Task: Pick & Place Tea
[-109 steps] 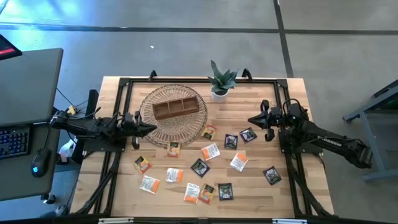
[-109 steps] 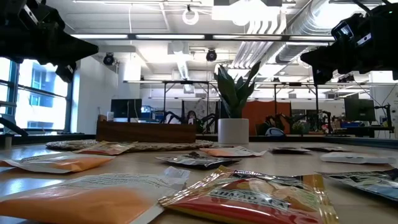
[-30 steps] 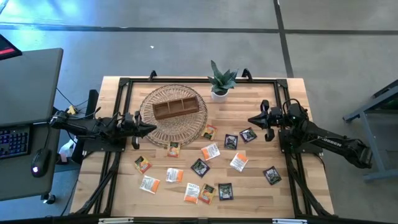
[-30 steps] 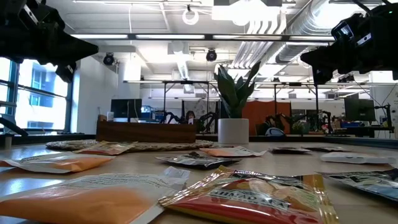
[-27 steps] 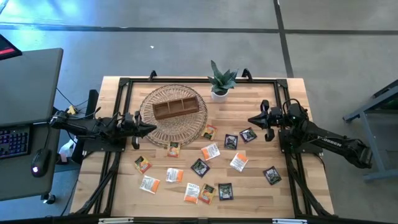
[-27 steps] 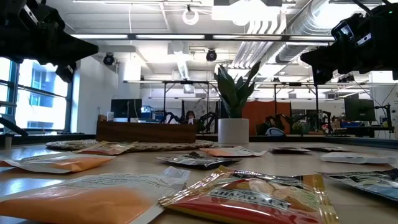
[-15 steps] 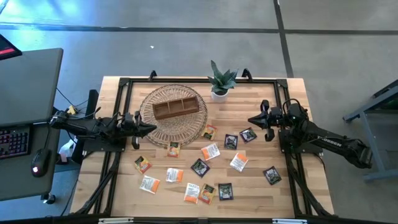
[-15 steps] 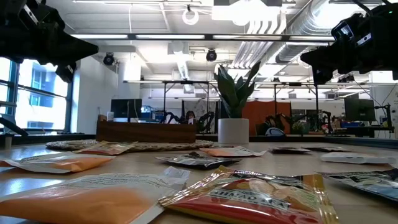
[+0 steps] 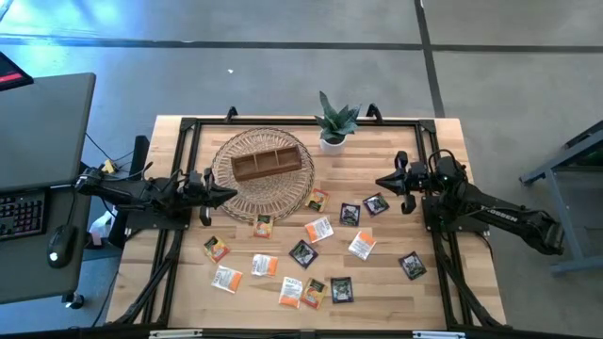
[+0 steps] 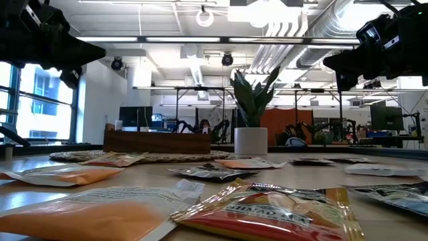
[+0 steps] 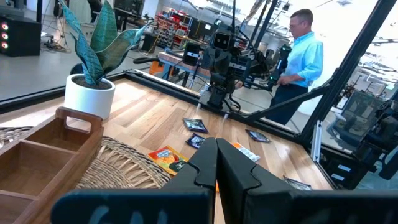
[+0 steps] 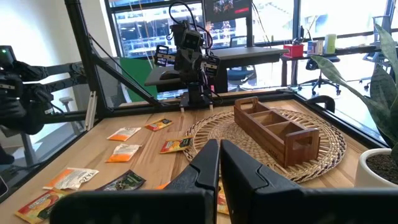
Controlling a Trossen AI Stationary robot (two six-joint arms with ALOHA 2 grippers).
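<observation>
Orange tea (image 9: pixel 318 229), between left gripper (image 9: pixel 232 195), right gripper (image 9: pixel 380 183)

In the low view both arms were cut off by the top edge, so neither end effector could be seen whole. The nearest sachets (image 10: pixel 267 213) ran off the bottom edge, and their print was too blurred to read. From above, the labels on the tea (image 9: pixel 303 252) were too small to make out. The person (image 11: pixel 300 62) beyond the counter (image 11: pixel 149 121) was partly hidden behind a dark frame bar (image 11: pixel 348 68).
</observation>
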